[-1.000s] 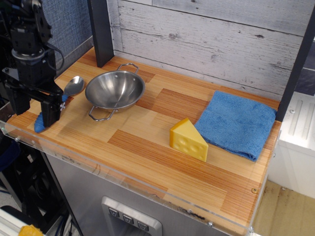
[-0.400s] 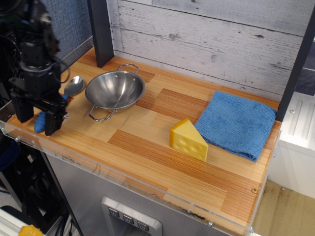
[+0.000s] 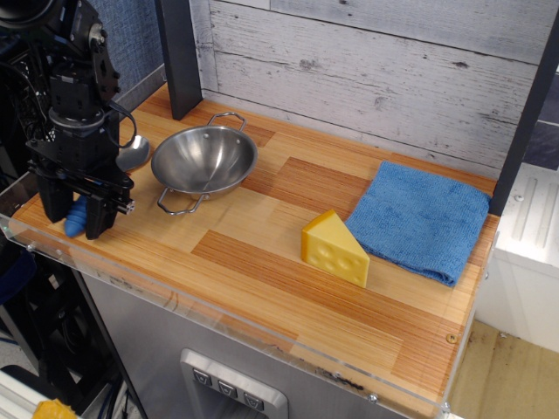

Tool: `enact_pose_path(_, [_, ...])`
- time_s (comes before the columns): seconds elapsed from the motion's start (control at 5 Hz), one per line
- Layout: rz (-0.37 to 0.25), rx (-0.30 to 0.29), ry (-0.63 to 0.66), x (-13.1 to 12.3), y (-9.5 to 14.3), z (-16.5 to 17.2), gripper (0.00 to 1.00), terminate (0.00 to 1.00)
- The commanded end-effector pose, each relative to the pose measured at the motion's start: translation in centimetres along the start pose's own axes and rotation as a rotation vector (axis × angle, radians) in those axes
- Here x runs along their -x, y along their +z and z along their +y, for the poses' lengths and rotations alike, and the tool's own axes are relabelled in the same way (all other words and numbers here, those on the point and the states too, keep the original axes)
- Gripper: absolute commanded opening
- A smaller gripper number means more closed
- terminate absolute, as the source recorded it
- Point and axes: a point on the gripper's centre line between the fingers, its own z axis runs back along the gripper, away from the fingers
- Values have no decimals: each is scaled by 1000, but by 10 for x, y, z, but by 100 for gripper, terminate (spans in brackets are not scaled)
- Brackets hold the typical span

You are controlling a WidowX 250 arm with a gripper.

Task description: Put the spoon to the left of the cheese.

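The spoon lies on the wooden counter at the far left, left of the steel bowl. Its shiny bowl shows beside the arm and its blue handle shows between the fingers. My gripper is down over the handle, its two black fingers pressed against the handle's sides, so it is shut on the spoon. The spoon still rests on the counter. The yellow cheese wedge stands near the counter's middle, far right of the gripper.
A two-handled steel bowl sits right of the spoon. A folded blue cloth lies at the right. A dark post stands at the back left. A clear acrylic lip runs along the counter's front edge.
The gripper has moved slightly right and lower over the blue handle, and its fingers have come closer together around it. The cheese, bowl and cloth have not moved.
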Motion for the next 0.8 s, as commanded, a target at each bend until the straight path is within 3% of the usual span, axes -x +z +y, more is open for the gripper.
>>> enact_pose_path(0.0, [-26,11,11,5,15,-2,0,0])
enact_pose_path(0.2, [-53,32,90,14,46,15,0,0])
enact_pose_path(0.4, [-121,51,147,30,89,28,0,0])
enact_pose_path(0.6, [-157,67,141,40,113,27,0,0])
